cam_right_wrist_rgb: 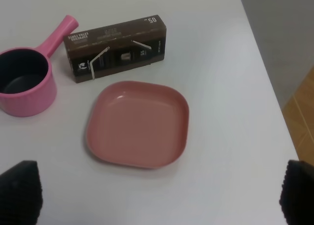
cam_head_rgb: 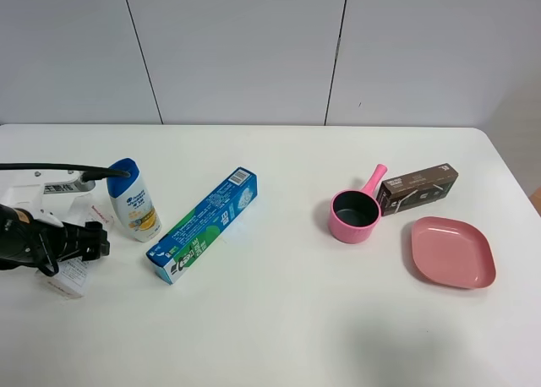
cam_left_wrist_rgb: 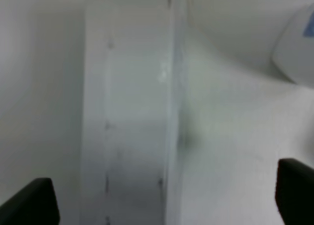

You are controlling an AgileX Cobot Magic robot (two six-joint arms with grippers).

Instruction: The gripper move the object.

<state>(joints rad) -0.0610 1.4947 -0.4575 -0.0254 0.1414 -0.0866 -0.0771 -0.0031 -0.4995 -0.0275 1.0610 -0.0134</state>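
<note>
The object is a small white carton (cam_head_rgb: 71, 277) with fine grey print and a little red, lying on the table's left side. In the left wrist view it fills the middle as a blurred white box (cam_left_wrist_rgb: 132, 112). My left gripper (cam_head_rgb: 95, 242) is low over it. Its black fingertips (cam_left_wrist_rgb: 29, 203) stand wide apart on either side of the carton (cam_left_wrist_rgb: 162, 205), open and not touching it. My right gripper (cam_right_wrist_rgb: 157, 195) is open and empty above the pink plate (cam_right_wrist_rgb: 138, 123); it does not show in the exterior high view.
A white-and-blue shampoo bottle (cam_head_rgb: 133, 199) lies just right of the carton, with a long blue-green toothpaste box (cam_head_rgb: 204, 225) beyond it. On the right are a pink saucepan (cam_head_rgb: 355, 213), a dark brown box (cam_head_rgb: 418, 188) and the pink plate (cam_head_rgb: 452, 252).
</note>
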